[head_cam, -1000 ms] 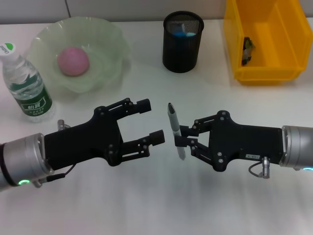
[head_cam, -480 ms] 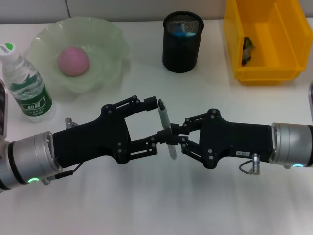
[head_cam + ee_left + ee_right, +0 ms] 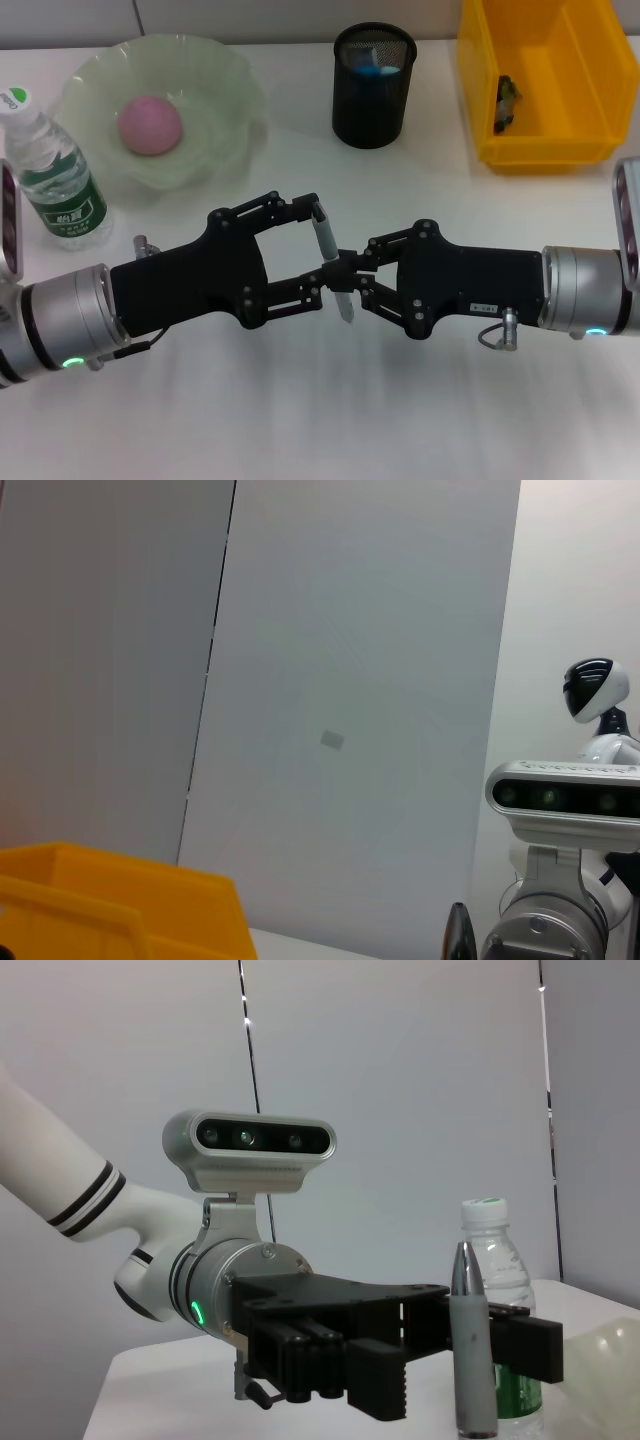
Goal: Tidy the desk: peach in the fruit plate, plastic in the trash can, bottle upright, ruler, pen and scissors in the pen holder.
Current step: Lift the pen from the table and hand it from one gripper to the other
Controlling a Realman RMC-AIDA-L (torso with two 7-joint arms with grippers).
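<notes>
Over the white surface [image 3: 400, 420], mid-frame, the right tool [image 3: 345, 281] pinches a grey pen [image 3: 330, 258] upright, while the left tool [image 3: 312, 250] spreads wide around it.

The head camera looks steeply down on the desk [image 3: 300, 420]. Both wrist cameras look level, facing each other; all three share the pen [image 3: 330, 255].

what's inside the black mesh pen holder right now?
In the head view the pen holder shows something blue near its top; what it is, and anything deeper, is hidden by the dark mesh wall. The pen is not in it: it sits between the left claw and right claw.
</notes>
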